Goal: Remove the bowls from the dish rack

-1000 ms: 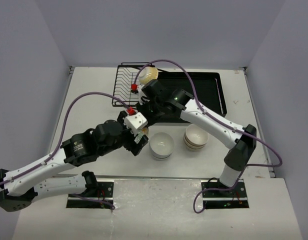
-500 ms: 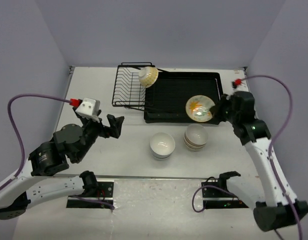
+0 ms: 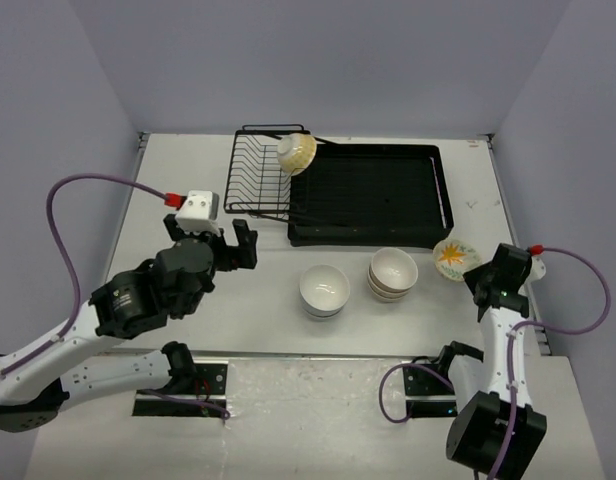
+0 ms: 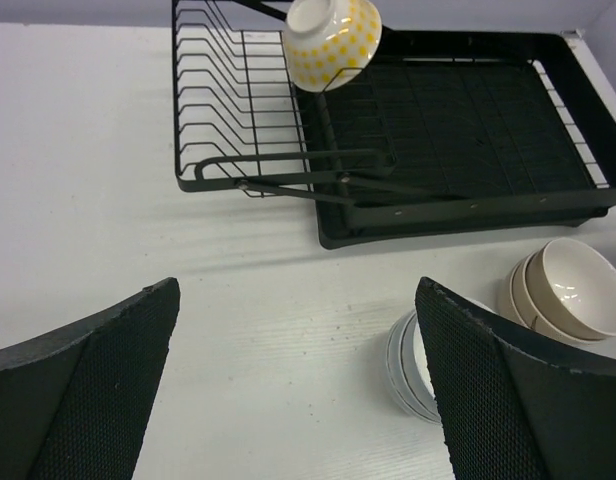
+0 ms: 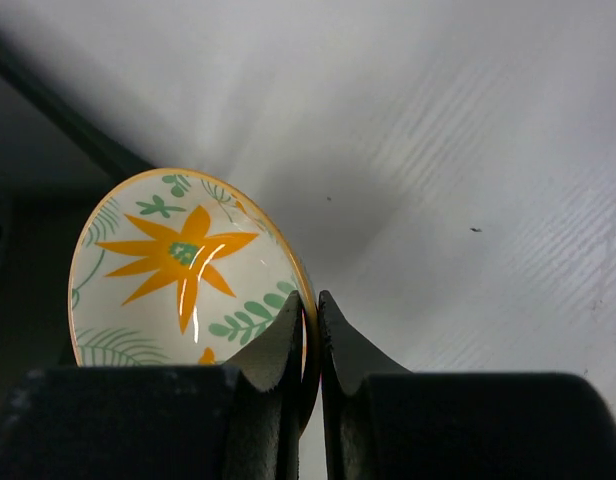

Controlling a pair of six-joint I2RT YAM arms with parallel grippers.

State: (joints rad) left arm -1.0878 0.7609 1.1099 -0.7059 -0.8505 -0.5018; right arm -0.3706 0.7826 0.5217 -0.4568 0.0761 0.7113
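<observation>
Open along table (image 3: 188, 160) left edge; blocked by bowl stacks (image 3: 324, 290) mid-table, dish rack (image 3: 368, 190) at far edge.

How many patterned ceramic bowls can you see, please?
2: a yellow-dotted bowl tilted on the black wire dish rack, and an orange-flower bowl clamped in the right gripper. Stacked bowls may hide others.

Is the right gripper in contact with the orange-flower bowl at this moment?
Touching. The right wrist view shows the right gripper closed on the orange-flower bowl, with the bowl's rim pinched between its two fingers.
</observation>
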